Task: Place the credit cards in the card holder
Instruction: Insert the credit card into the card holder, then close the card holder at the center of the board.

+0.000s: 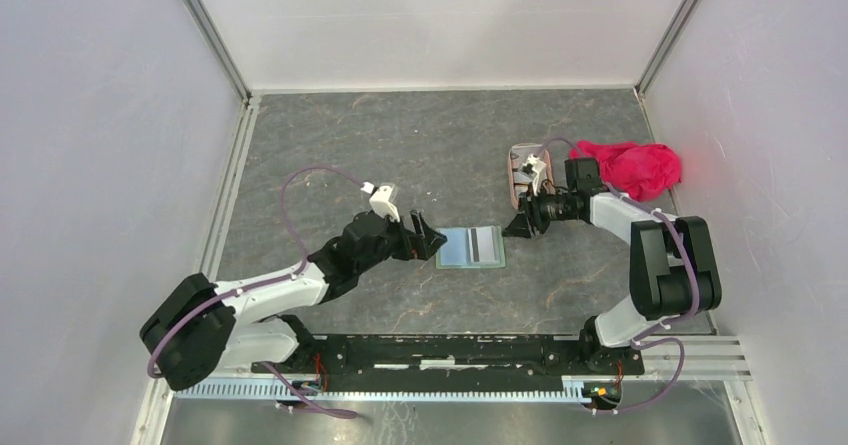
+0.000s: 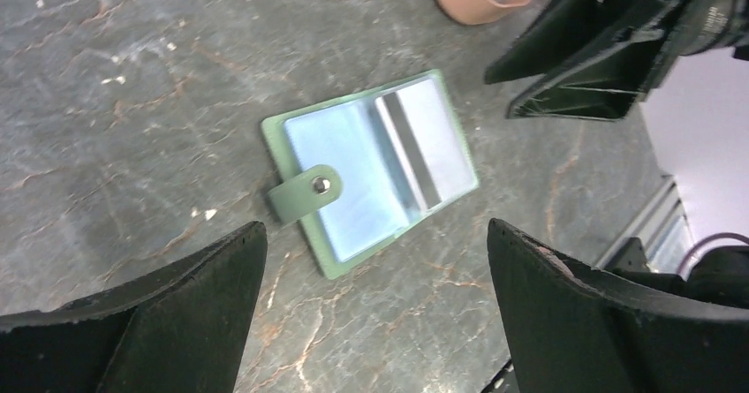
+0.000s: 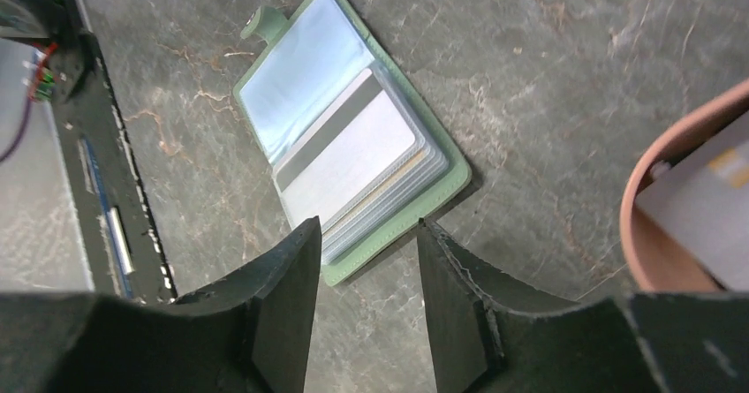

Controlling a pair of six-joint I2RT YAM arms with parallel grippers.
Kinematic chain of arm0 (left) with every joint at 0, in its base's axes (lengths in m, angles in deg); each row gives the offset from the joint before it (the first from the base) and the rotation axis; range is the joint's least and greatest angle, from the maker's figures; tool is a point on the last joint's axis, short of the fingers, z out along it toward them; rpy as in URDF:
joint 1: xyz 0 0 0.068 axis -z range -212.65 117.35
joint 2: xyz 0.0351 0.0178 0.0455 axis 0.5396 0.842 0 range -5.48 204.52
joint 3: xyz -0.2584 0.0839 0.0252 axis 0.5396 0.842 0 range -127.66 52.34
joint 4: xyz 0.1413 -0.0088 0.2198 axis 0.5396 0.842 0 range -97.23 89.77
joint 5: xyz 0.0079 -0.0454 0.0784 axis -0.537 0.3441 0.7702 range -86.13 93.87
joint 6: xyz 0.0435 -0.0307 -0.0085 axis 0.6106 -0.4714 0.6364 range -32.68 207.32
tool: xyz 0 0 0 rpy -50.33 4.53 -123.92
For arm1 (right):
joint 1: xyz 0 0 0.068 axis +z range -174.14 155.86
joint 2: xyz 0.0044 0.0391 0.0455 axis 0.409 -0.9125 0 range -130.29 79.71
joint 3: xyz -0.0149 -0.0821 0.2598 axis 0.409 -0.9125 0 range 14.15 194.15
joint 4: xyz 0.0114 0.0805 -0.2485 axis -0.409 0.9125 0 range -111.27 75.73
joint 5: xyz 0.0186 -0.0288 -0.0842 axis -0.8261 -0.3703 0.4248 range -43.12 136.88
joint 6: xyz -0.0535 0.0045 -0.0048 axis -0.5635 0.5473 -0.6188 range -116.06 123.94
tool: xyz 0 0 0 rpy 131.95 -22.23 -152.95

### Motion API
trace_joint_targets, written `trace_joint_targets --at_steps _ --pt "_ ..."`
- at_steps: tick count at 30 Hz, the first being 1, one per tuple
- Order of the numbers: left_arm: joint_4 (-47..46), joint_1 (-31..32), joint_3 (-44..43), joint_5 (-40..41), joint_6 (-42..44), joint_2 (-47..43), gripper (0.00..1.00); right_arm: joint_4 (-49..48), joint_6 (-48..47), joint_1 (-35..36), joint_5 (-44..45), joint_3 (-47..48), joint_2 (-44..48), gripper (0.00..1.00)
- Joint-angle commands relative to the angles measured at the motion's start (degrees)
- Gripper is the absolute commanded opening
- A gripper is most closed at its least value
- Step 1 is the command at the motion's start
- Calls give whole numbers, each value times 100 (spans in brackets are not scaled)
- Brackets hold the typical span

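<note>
One striped card [image 3: 349,159] looks seated in the open card holder [image 1: 472,246], mid-frame in the top view. Left gripper [image 2: 375,230] jaws wide apart, empty. The right gripper [image 3: 366,227] is partly apart, empty; both flank the holder. More credit cards [image 3: 707,203] sit in the tray [image 3: 638,234] right of centre. Likely next: right pinches a single card by its edge, left pins holder flat.

The left arm [image 1: 270,290] and right arm [image 1: 640,235] are white-and-black, with purple cables [image 1: 290,205] and black fingers [image 2: 177,322].
</note>
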Motion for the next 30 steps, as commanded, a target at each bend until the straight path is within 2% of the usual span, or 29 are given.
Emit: trace_joint_targets --at_steps 1,6,14,23,30 --pt "-63 10 -45 344 -335 100 99 -1123 993 -119 -617 -346 -21 51" --pt "1167 465 -877 1322 -319 757 94 -911 913 -130 -445 -228 -313 51" --pt "2414 969 -2104 2565 -314 1999 85 -557 752 -130 -379 13 -767 49" --pt "3213 1134 -2875 2881 -267 2886 69 -376 630 -129 -380 122 -854 49" --pt "3413 1135 -2990 2912 -323 2921 53 -303 593 -133 -329 157 -893 50"
